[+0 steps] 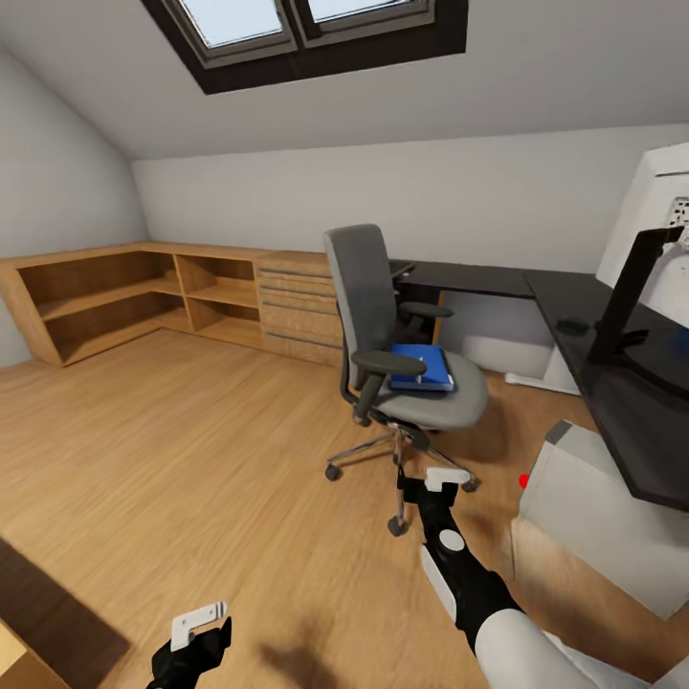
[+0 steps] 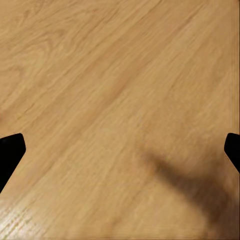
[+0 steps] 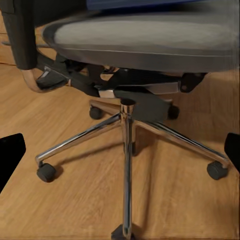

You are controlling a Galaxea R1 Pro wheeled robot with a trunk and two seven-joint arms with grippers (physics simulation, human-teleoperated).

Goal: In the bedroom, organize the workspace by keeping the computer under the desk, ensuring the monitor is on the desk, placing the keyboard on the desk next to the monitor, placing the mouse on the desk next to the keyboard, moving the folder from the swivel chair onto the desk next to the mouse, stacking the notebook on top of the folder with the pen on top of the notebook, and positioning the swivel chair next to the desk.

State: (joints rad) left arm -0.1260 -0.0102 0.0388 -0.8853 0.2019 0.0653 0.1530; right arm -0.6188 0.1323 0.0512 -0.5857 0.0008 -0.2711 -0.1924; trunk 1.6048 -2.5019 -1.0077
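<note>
The grey swivel chair stands on the wood floor, apart from the black desk. On its seat lies the blue folder. The monitor stands at the desk's right end, white back and dark stand showing, with the small dark mouse beside it. A pale grey box, the computer, sits on the floor under the desk's edge. My right gripper hangs open and empty low in front of the chair. In the right wrist view it faces the chrome star base. My left gripper is open over bare floor.
Light wood shelving and a matching drawer cabinet run along the back wall under the sloped ceiling with its skylight. Open floor spreads left of the chair. A dark patch lies at the lower left.
</note>
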